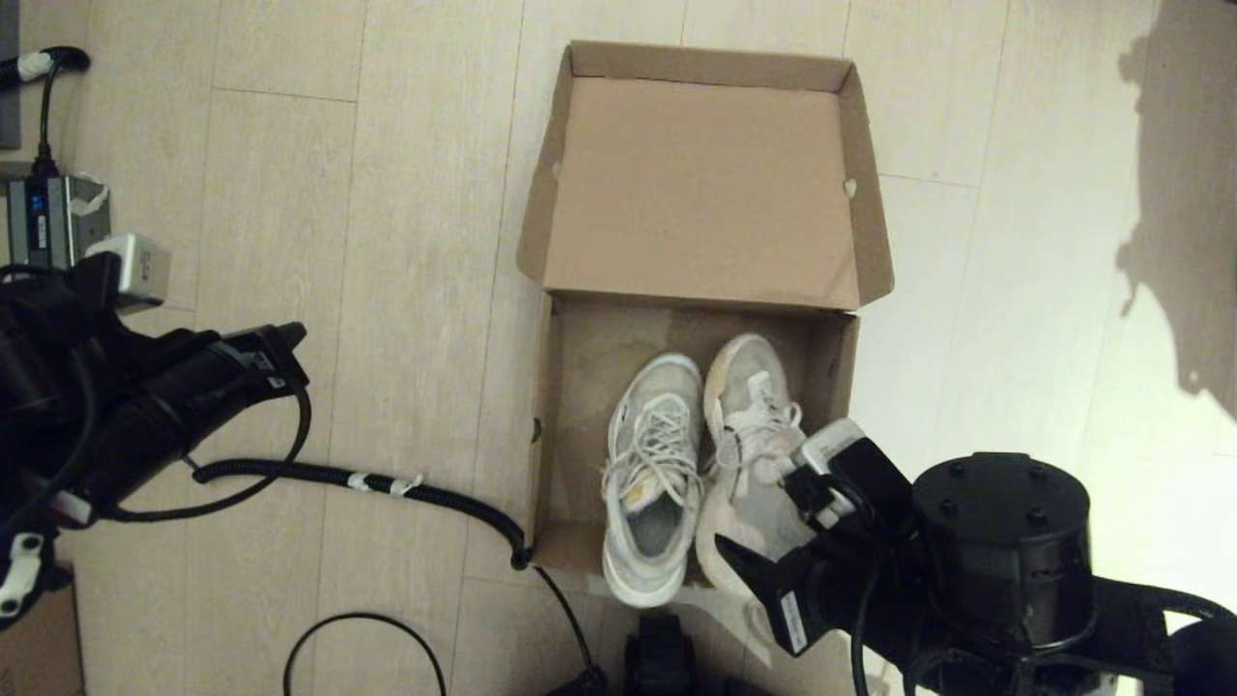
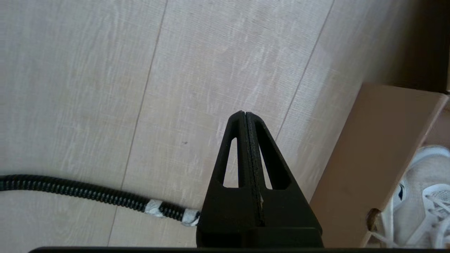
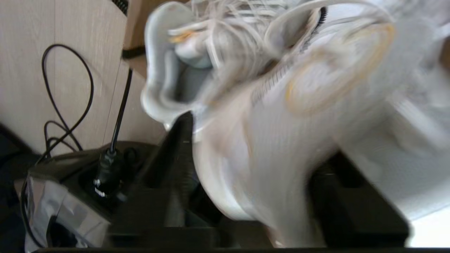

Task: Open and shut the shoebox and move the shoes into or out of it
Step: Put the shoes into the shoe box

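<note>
The brown shoebox (image 1: 542, 416) stands open on the floor, its lid (image 1: 701, 184) folded flat behind it. Both white mesh sneakers lie side by side inside, toes toward the lid. The left shoe (image 1: 652, 464) rests with its heel on the box's near edge. The right shoe (image 1: 754, 406) has its heel over the box's near edge, where my right gripper (image 1: 752, 546) is opening around it. In the right wrist view the right shoe (image 3: 299, 123) fills the space between the black fingers (image 3: 182, 140) of the right gripper (image 3: 262, 137). My left gripper (image 1: 290, 338) hangs shut and empty over the floor, left of the box (image 2: 372, 158).
A black corrugated cable (image 1: 387, 481) runs across the floor to the box's near left corner. A thin black wire loop (image 1: 359, 628) lies near the front. Grey electronic boxes (image 1: 53, 217) sit at the far left. Pale wooden floor surrounds the box.
</note>
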`<state>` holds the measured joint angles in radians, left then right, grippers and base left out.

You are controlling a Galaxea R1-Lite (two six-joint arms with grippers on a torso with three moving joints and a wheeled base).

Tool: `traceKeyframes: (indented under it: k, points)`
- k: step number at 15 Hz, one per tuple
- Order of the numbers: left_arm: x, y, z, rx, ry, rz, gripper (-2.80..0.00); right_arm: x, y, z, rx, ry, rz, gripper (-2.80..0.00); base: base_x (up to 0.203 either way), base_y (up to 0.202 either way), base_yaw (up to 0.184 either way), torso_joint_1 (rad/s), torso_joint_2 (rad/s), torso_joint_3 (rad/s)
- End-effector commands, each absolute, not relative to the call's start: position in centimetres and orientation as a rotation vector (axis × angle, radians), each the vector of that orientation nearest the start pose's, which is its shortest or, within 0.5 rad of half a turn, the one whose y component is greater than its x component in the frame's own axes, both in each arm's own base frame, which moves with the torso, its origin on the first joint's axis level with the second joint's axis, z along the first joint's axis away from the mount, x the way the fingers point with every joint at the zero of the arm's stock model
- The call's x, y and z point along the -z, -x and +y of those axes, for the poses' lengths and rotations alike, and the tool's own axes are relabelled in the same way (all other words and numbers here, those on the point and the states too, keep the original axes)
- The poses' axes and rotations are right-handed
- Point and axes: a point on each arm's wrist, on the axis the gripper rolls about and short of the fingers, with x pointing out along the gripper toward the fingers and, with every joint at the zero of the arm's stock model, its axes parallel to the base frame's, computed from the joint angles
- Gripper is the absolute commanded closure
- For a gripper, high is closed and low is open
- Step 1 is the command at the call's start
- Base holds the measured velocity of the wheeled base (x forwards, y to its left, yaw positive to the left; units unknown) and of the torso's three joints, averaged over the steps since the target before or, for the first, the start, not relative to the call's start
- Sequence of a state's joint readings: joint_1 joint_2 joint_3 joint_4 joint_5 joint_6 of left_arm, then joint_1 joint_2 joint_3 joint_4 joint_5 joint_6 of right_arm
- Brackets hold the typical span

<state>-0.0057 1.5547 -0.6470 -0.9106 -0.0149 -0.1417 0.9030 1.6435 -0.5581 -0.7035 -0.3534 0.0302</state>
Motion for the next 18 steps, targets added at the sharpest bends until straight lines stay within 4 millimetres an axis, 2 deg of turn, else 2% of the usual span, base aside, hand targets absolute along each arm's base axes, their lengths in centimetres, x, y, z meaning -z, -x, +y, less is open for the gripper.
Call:
traceKeyframes:
  k: [1, 4, 7, 9, 10, 15, 16, 18]
  points:
    - [-21.0, -26.4, 0.2, 0.008, 0.143, -0.01, 0.0, -12.5, -17.6, 21.1, -0.53, 0.218, 0.357, -2.8, 0.0, 0.0, 0.0, 0.0, 0.0, 0.0]
    - [-21.2, -26.3, 0.6, -0.006, 0.142, -0.019, 0.0, -11.2, -18.4, 21.9, -0.493, 0.191, 0.34, -2.8, 0.0, 0.0, 0.0, 0.0, 0.0, 0.0]
    - [-21.3, -26.3, 0.7, -0.009, 0.142, -0.021, 0.0, -11.7, -18.4, 21.8, -0.462, 0.177, 0.313, -2.8, 0.0, 0.0, 0.0, 0.0, 0.0, 0.0]
    - [-21.3, -26.3, 0.7, -0.008, 0.139, -0.022, 0.0, -11.7, -19.7, 22.2, -0.384, 0.14, 0.279, -2.8, 0.0, 0.0, 0.0, 0.0, 0.0, 0.0]
    - [-21.4, -26.2, 0.7, -0.007, 0.139, -0.025, 0.0, -12.2, -19.7, 22.1, -0.378, 0.114, 0.255, -2.8, 0.0, 0.0, 0.0, 0.0, 0.0, 0.0]
    - [-21.5, -26.5, 0.4, -0.004, 0.134, -0.03, 0.0, -14.9, -17.4, 19.2, -0.376, 0.045, 0.204, -2.8, 0.0, 0.0, 0.0, 0.0, 0.0, 0.0]
    - [-21.9, -26.8, 0.0, 0.014, 0.134, -0.043, 0.0, -15.7, -17.4, 18.4, -0.352, 0.006, 0.183, -2.8, 0.0, 0.0, 0.0, 0.0, 0.0, 0.0]
    - [-23.2, -27.8, -1.7, 0.077, 0.147, -0.082, 0.0, -16.8, -18.9, 16.1, -0.232, -0.041, 0.147, -2.8, 0.0, 0.0, 0.0, 0.0, 0.0, 0.0]
